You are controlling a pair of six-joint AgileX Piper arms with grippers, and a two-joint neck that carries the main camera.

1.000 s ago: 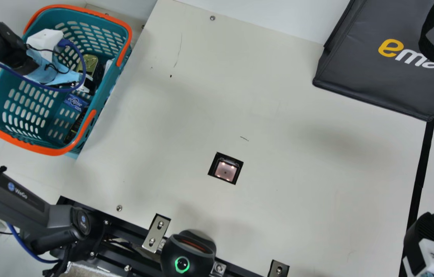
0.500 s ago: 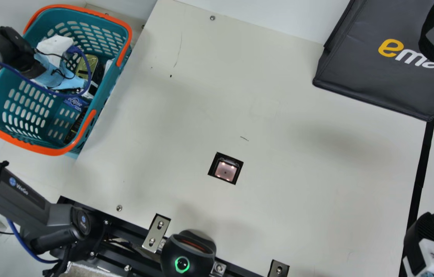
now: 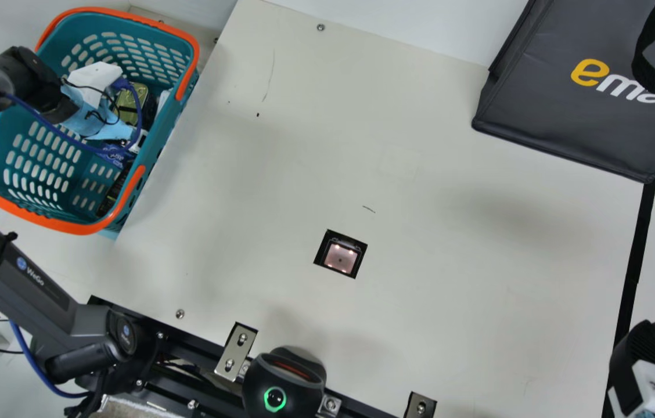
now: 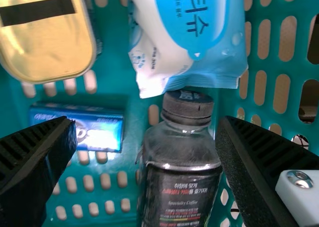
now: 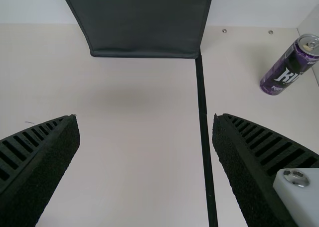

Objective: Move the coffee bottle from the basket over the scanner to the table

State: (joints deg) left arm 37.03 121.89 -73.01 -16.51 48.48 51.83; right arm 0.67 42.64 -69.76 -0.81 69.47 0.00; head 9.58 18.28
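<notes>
Cap (image 4: 188, 106) toward the wipes pack (image 4: 209, 65), the coffee bottle (image 4: 180, 184) lines up lengthwise with the wide-open, empty left claw (image 3: 140, 140).

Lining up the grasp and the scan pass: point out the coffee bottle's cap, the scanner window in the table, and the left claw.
Coffee bottle's cap (image 4: 187, 107): left wrist view, on its dark ribbed side.
Scanner window (image 3: 340, 258): main view, on its lit pane.
Left claw (image 4: 147, 170): left wrist view, midway between its fingertips.
</notes>
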